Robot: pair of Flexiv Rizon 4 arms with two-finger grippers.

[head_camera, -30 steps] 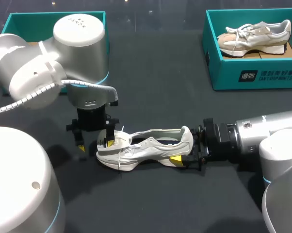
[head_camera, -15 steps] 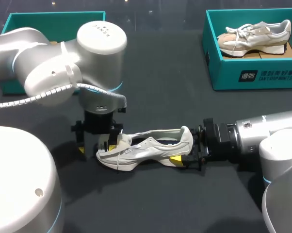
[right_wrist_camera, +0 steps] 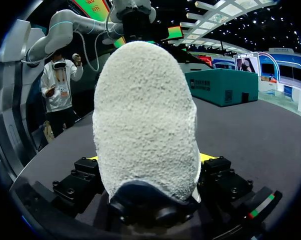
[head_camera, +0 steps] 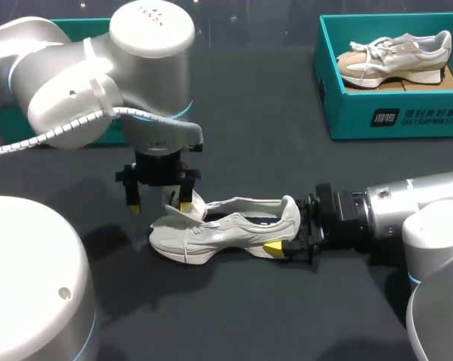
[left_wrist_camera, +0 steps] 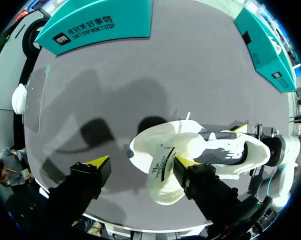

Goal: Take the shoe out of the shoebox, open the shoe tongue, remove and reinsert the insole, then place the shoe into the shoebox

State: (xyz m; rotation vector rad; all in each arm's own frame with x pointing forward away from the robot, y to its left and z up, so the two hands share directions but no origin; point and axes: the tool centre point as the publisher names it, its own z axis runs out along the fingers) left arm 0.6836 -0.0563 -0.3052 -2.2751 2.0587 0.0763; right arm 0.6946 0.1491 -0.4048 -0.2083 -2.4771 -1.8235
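One shoe (head_camera: 234, 229), well apart from occupied shoebox (head_camera: 396, 118)

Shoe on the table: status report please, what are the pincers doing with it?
Right pincer shut on shoe heel. Left pincer open above the front, tongue lifted beside one finger. Other shoe apart, in its box.

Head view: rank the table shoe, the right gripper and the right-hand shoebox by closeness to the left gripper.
1. table shoe: its toe end lies at the left gripper.
2. right gripper: at the shoe's heel.
3. right-hand shoebox: table's far right corner.
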